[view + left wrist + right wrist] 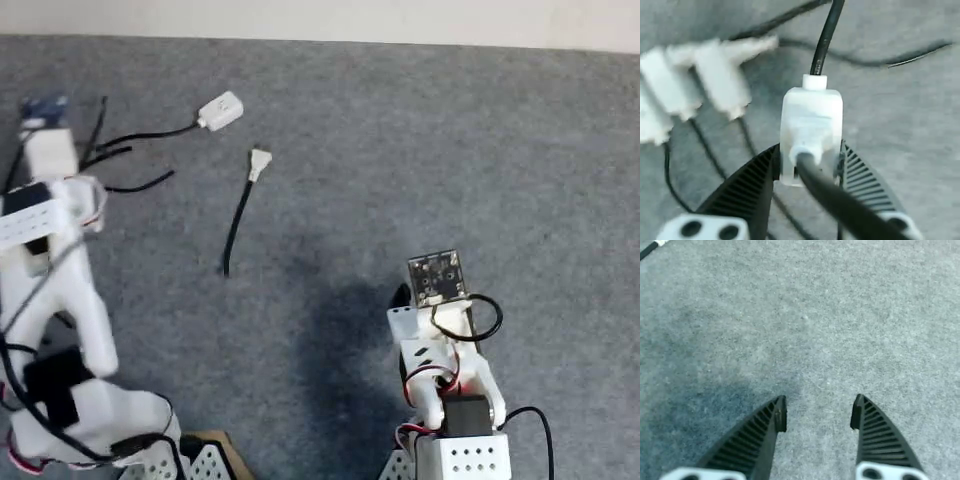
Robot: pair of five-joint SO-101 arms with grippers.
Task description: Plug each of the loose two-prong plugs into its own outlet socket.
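High view: you look straight down on the grey table (400, 150) and both arms. Left wrist view: you sit close behind the left gripper (810, 150), closed on a white connector (811, 115). Right wrist view: past the right gripper (819, 405), you face that same table (840, 315) from nearby.

Loose plug (259, 163) right of outlet socket (221, 110), nearer arms; connector (811, 135), an outlet socket, between left jaws.

The left gripper (810, 159) is clamped on a white outlet socket; the right gripper (818, 412) hovers low, its 2 fingers (771, 427) spread apart.
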